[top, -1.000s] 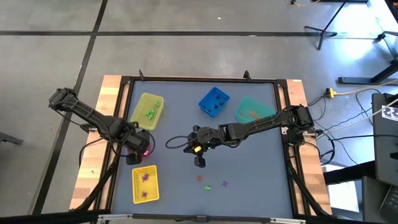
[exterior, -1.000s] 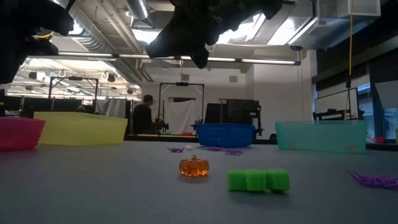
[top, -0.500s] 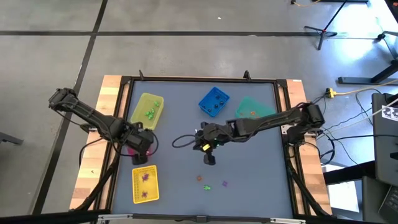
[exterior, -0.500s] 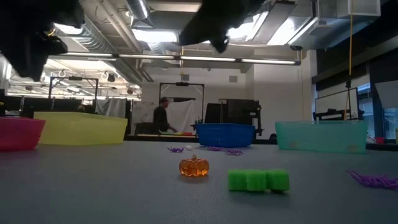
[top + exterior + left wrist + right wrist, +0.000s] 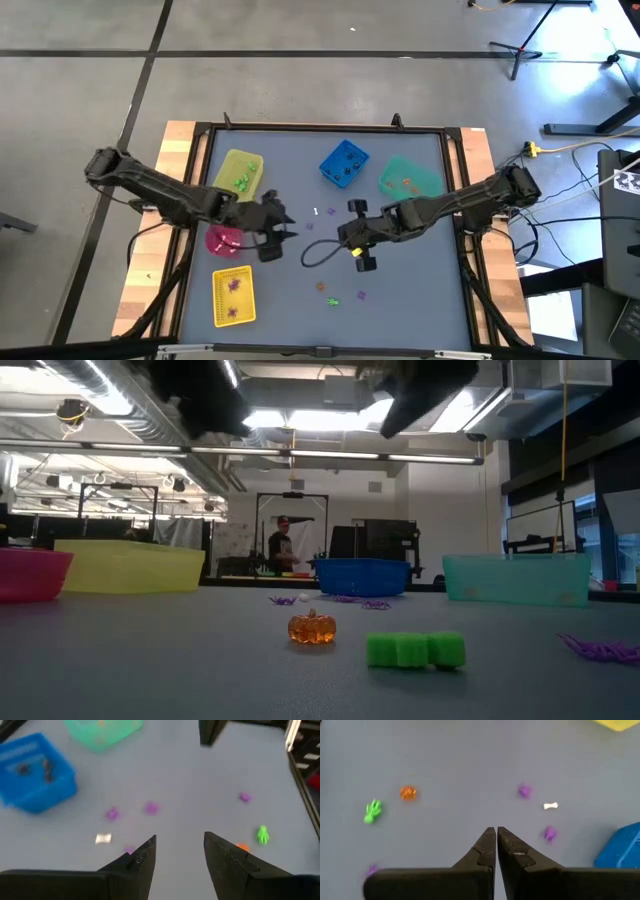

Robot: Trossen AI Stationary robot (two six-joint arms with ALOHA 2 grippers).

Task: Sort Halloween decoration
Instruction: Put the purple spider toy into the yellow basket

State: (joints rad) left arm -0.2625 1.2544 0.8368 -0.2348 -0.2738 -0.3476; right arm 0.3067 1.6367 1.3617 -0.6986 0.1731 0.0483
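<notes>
— Over mid-table: left gripper (image 5: pixel 275 235) beside pink bin (image 5: pixel 222 240), fingers apart, empty?
— Yes. Right gripper (image 5: pixel 364 262) closed, empty. Trinkets: orange pumpkin (image 5: pixel 311 628), green piece (image 5: pixel 415 650) loose on mat.

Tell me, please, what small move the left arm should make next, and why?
Probably ease the left claw forward and down toward the loose purple trinkets and the white bone just ahead of it. Its jaws stand apart and hold nothing, and those pieces lie unsorted on the table. The right claw, shut and empty, hangs above the orange pumpkin side.
</notes>
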